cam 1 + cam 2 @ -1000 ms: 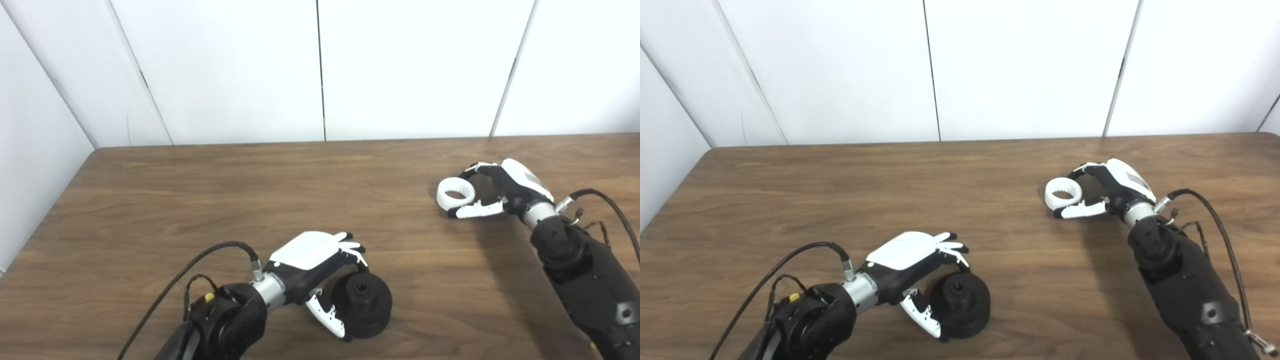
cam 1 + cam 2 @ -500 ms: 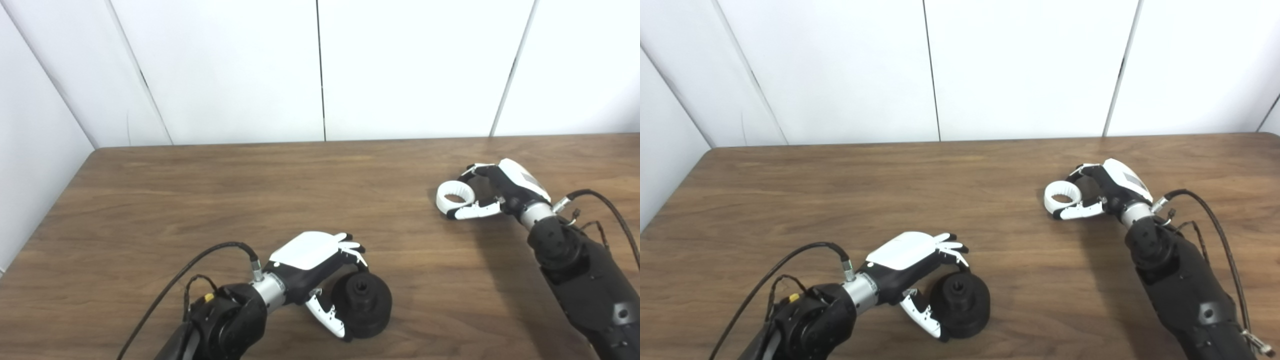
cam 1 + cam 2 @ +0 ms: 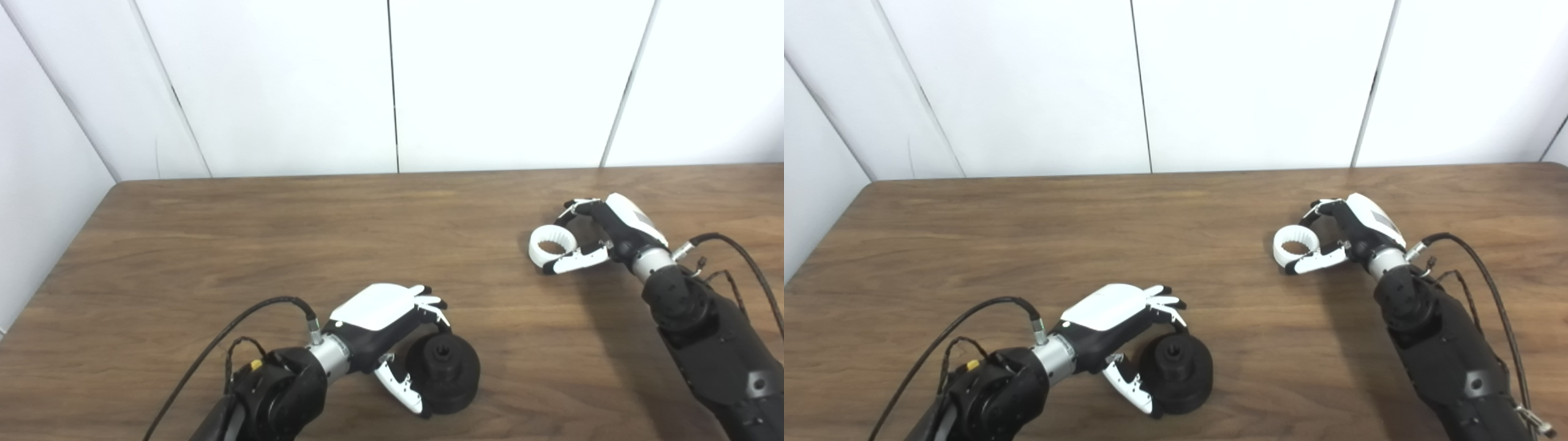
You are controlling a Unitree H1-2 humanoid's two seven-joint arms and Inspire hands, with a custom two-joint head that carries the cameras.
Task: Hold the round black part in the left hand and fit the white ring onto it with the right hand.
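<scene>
Wooden surface (image 3: 306, 233), white panelled wall (image 3: 392, 86) behind its far edge. Near the front edge, a bit left of centre: round black part (image 3: 445, 370), resting on the surface, hub with a central hole facing up. Left hand (image 3: 392, 321) curled over and around its left side, fingers (image 3: 432, 304) bent across the top rim, thumb (image 3: 401, 386) spread out along the near-left rim; touching or just beside the part, firm grip not clear, part not lifted. Black cable (image 3: 245, 318) looping from the left wrist back toward the front edge. Toward the right edge, around mid-depth: white ring (image 3: 549, 247), opening facing up and slightly tilted, ribbed inner wall visible. Right hand (image 3: 603, 229) just right of the ring, pinching it: thumb (image 3: 576, 262) pressed along the near side, fingers (image 3: 576, 205) arched over the far side. Cannot tell whether the ring is raised off the surface or resting on it. Right forearm (image 3: 1445, 349) black, coming in from the front right corner, cable (image 3: 1488, 282) along it. Ring and black part well apart, ring not fitted.
</scene>
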